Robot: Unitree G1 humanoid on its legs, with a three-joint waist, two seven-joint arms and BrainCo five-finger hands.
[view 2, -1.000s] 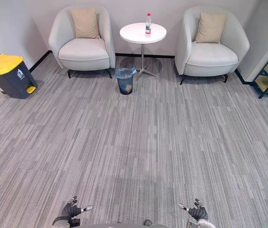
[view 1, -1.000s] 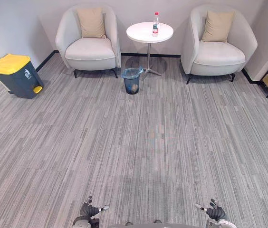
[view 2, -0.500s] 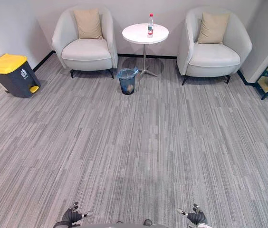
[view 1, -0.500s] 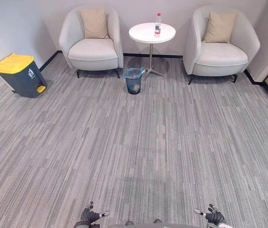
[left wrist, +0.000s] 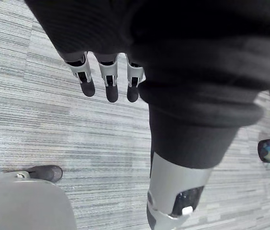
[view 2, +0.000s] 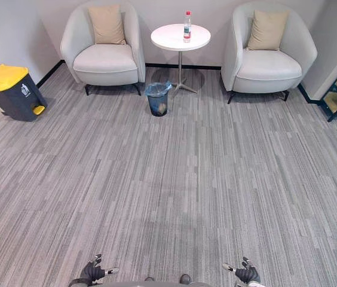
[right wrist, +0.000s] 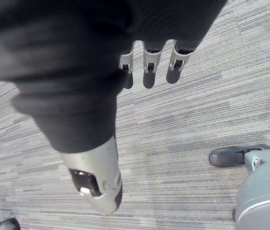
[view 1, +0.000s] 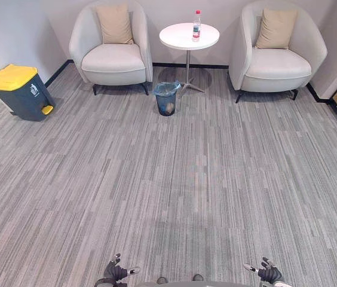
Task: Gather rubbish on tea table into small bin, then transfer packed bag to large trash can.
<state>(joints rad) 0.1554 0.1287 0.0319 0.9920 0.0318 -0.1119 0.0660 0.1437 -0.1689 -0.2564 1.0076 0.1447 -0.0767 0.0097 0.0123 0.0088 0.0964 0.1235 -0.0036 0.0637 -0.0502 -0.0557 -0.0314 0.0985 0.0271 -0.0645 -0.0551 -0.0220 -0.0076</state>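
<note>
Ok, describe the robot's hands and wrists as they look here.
The left hand and right hand match: slim silver fingers ending in rounded dark tips, and a thicker silver thumb with a dark glossy inset near its end. A dark ribbed cover wraps the back of each hand and the wrist.

No words or numbers could be read. At ten o'clock, the large trash can (view 1: 14, 98) bore a small white sign (view 1: 34, 90) on its front, too small to make out. At twelve o'clock, the bottle (view 1: 196, 24) on the tea table (view 1: 177, 37) wore a label band, its print illegible.
</note>
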